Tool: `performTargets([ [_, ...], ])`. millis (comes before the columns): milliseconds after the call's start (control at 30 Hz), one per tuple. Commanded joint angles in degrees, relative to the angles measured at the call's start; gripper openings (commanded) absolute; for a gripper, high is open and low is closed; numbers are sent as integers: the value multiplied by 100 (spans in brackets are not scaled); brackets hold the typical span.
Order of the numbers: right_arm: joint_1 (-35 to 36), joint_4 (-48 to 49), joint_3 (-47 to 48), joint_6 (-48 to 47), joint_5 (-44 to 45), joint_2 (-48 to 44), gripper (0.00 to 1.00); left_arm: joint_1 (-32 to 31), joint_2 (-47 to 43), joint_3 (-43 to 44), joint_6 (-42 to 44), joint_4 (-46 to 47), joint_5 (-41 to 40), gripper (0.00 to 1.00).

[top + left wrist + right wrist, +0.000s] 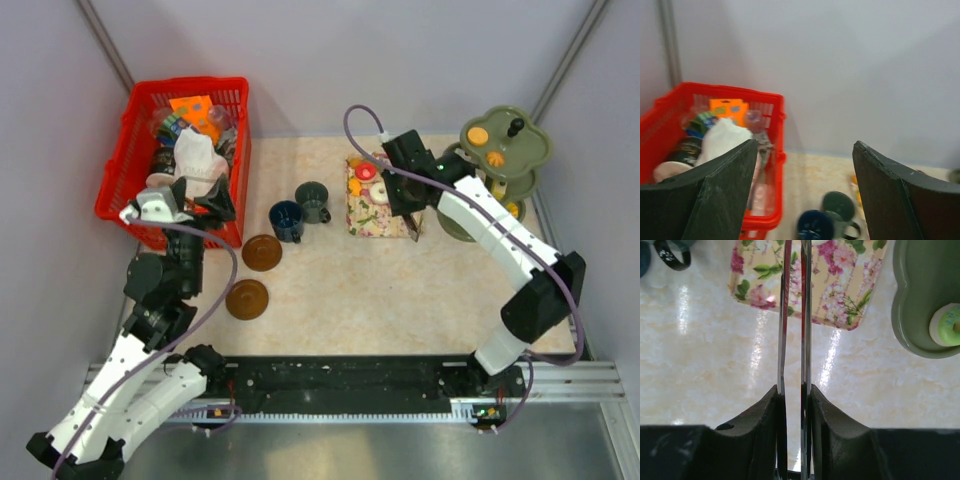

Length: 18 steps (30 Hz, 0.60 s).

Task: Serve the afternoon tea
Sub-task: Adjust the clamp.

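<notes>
Tongs (782, 340) sit clenched in the right tool (794, 392), tips over the tray (385, 222), where several pastries (366, 172) wait. A few already sit on the stand (535, 150). The navy mug (287, 220) and green mug (312, 200) stand on the table (400, 290), neither on a saucer (262, 252). The left tool (805, 145) hangs released beside the basket (115, 190). Serving looks roughly partway done.

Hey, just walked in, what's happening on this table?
The right tool is shut on thin metal tongs, their tips over the floral tray of toy pastries, beside the green tiered stand that already carries a few. The left tool is open and empty by the red basket. The navy mug, dark-green mug and brown saucers stand apart, no mug on a saucer yet.
</notes>
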Motion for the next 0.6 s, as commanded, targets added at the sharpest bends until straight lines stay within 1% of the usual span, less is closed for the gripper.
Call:
performTargets([
  [0,73,863,-358,125,-572,-594,27,-12,872,1347,-1466,-1373,965,82],
  [67,91,1100,-613,107,-784,-840,28,-11,1251,1918,-1967,-1831,1351,82],
  [133,143,1320,-815,90,-925,-1033,28,-3,1541,2218,-2564,-2122,1607,83],
  [300,310,1847,-1228,28,-1285,-1429,29,-11,2201,2457,-4120,-2536,2231,84],
  [433,460,2225,-1518,-16,-1373,-1693,29,-11,2702,2431,-5070,-2458,2863,85],
  [567,609,2472,-1721,-51,-1374,-1843,29,-11,3106,2238,-5932,-1966,3453,85],
])
